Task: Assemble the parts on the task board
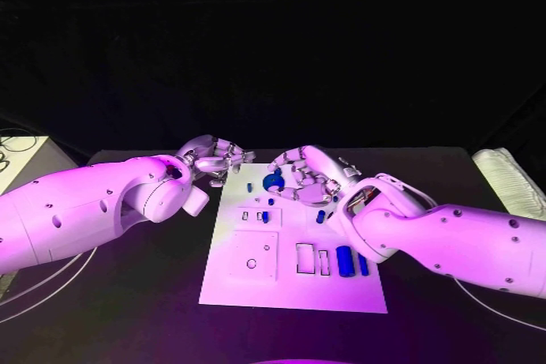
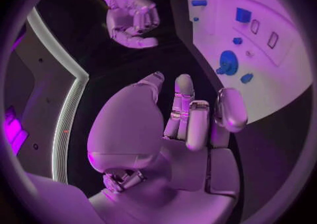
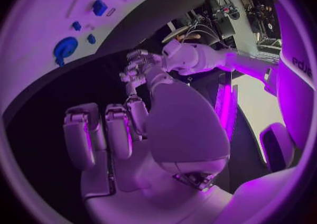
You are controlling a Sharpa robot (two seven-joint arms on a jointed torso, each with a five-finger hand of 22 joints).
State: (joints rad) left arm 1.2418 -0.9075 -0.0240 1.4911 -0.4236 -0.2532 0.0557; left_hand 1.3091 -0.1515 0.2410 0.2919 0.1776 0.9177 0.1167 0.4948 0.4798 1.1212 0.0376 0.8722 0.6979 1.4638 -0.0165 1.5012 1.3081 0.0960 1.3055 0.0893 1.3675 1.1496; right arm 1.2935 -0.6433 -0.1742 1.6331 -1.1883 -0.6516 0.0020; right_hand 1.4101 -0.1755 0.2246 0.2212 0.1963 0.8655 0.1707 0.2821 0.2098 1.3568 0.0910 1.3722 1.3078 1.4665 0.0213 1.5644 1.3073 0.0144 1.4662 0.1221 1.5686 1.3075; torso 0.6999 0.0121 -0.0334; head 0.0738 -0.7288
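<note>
Both hands hover at the far end of the task board (image 1: pixel 290 293), holding nothing: the left hand (image 1: pixel 214 157) just off its far left corner with fingers loosely curled, the right hand (image 1: pixel 305 174) above the far edge, fingers curled in. Beneath the right hand lie a round blue part (image 1: pixel 273 182) and small blue pieces (image 1: pixel 321 216); two blue bars (image 1: pixel 345 261) stand nearer its forearm. Assembly looks barely begun, with several slots (image 1: pixel 305 257) still open. Bare black table (image 1: pixel 136 301) flanks the board, giving free room.
</note>
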